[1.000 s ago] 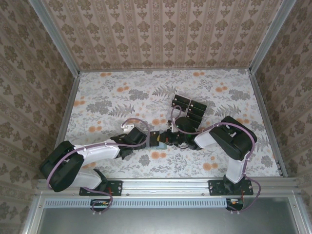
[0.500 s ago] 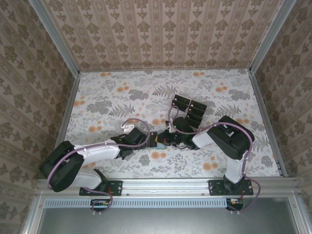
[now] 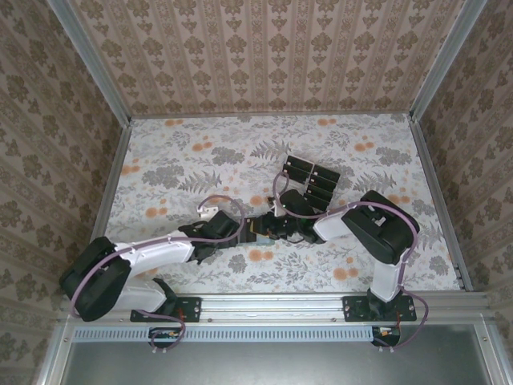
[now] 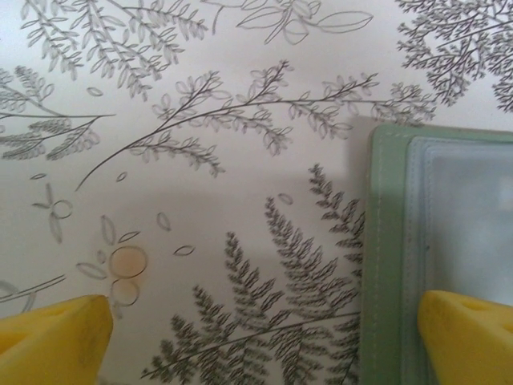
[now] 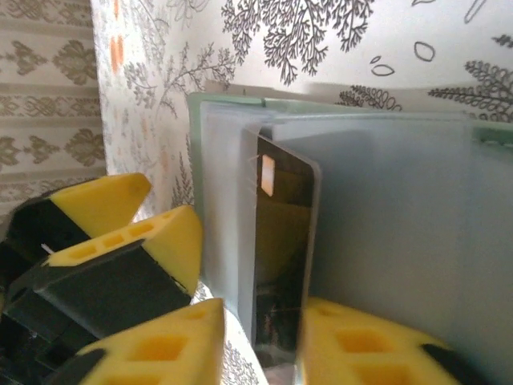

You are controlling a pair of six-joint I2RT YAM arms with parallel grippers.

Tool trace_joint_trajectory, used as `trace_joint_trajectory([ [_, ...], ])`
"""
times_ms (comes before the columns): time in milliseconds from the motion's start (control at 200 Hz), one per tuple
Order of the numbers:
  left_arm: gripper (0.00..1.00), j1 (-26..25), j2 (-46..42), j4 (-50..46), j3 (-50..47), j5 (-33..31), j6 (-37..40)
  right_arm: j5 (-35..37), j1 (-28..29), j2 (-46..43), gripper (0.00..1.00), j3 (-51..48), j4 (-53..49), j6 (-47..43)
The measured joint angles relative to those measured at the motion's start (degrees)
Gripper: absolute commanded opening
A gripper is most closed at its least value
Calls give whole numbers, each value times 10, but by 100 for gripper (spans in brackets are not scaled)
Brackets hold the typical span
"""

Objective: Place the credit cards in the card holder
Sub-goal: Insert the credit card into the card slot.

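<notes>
The grey-green card holder (image 5: 228, 102) lies open on the flowered table between both grippers, its clear sleeves lifted. A black credit card (image 5: 280, 241) stands tucked between two sleeves. My right gripper (image 5: 264, 353) straddles the card's near end, its yellow fingers parted, with a gap on the left side. My left gripper (image 4: 264, 345) is wide open just above the table, its right fingertip (image 4: 469, 333) over the holder's (image 4: 385, 265) edge. From above, the left gripper (image 3: 243, 228) and right gripper (image 3: 270, 228) meet at the holder (image 3: 258, 233). Several more black cards (image 3: 311, 180) lie behind.
The remaining cards sit in a group just behind the right wrist. Patterned walls and metal rails (image 3: 433, 192) enclose the table. The two arms crowd the near middle, and my left fingers (image 5: 172, 237) show close beside the holder in the right wrist view.
My right gripper has slid a little left toward the left gripper with the card, and its jaws have parted. The left gripper stays wide open, its arm shifted slightly.
</notes>
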Motion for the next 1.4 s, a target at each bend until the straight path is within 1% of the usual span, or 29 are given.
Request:
trace_joint_trajectory([
  [255, 100, 30, -37, -42, 3, 0, 5, 32, 1, -37, 37, 32, -142, -54],
  [460, 100, 43, -40, -47, 2, 1, 10, 45, 1, -38, 33, 50, -196, -75],
  [700, 100, 48, -33, -46, 1, 3, 17, 53, 3, -32, 25, 71, -217, -84],
  [820, 100, 48, -17, -45, -1, 5, 17, 53, 7, -22, 23, 83, -220, -85],
  [1010, 100, 48, 5, -34, -5, 11, 18, 53, 13, -11, 22, 93, -228, -85],
  [1400, 100, 48, 17, -14, -5, 18, 19, 52, 32, 20, 22, 130, -229, -85],
])
